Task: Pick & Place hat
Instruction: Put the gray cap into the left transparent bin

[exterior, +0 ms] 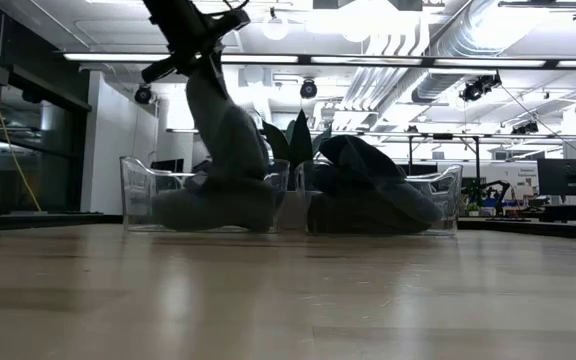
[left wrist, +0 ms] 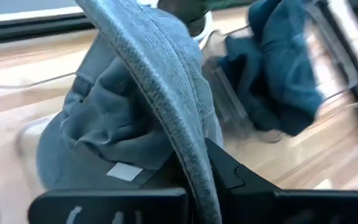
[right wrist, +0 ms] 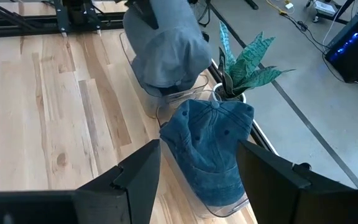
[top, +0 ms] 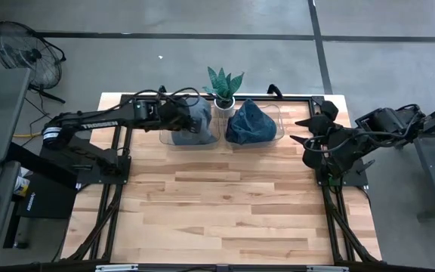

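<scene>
A grey hat (exterior: pixel 224 128) hangs from my left gripper (exterior: pixel 194 42) over the left clear bin (exterior: pixel 138 195) at the table's far edge; it also shows in the high view (top: pixel 195 119). My left gripper (left wrist: pixel 197 171) is shut on it. A blue hat (top: pixel 250 124) lies crumpled in the right clear bin (top: pixel 279 121). My right gripper (top: pixel 302 131) is open and empty by the table's right edge, level with the bins; in its wrist view (right wrist: pixel 199 148) its fingers frame the blue hat (right wrist: pixel 213 149) from a distance. My left gripper pinches the grey hat's stiff stitched brim edge (left wrist: pixel 188 146) between its two fingers (left wrist: pixel 232 177). The fingers come from above, slanting from the table's left. The hat hangs below them, its crown (exterior: pixel 230 150) reaching down into the left bin; whether it rests there I cannot tell.
A potted plant (top: pixel 223 85) stands between the two bins at the far edge. Dark grey cloth (exterior: pixel 203 208) lies in the left bin's bottom. Black frame rails (top: pixel 119 151) run along the table's left and right sides. The wooden top (top: pixel 225 204) nearer the front is bare.
</scene>
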### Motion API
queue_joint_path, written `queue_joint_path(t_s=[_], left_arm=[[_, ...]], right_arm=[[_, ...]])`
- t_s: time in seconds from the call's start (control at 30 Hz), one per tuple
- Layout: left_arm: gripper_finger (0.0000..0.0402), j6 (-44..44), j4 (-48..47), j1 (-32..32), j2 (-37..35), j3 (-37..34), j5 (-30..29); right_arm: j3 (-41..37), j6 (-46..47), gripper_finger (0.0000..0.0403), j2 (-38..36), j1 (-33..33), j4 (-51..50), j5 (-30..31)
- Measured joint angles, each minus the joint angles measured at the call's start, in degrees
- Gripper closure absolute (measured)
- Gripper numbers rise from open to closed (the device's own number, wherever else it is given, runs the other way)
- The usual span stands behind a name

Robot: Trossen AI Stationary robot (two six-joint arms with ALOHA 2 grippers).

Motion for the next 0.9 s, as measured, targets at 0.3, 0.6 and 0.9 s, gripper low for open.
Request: queue_joint_path(t_s=[0.3, 0.6, 0.9], left_arm=[[0.0396, -0.5, 0.3, 0.0, -4.2, 0.0, 0.0], [0.0396, -0.9, 0.1, 0.0, -7.3, 0.0, -0.4], [0.0396, -2.0, 1.8, 0.0, -4.4, 0.1, -0.2]], right_arm=[[0.0, 0.0, 0.0199, 0.0, 0.0, 0.0, -0.8], [0.0, -0.1, 0.0199, 0.0, 0.0, 0.0, -0.4], [0.0, -0.2, 0.0199, 0.9, 0.0, -0.2, 0.5]])
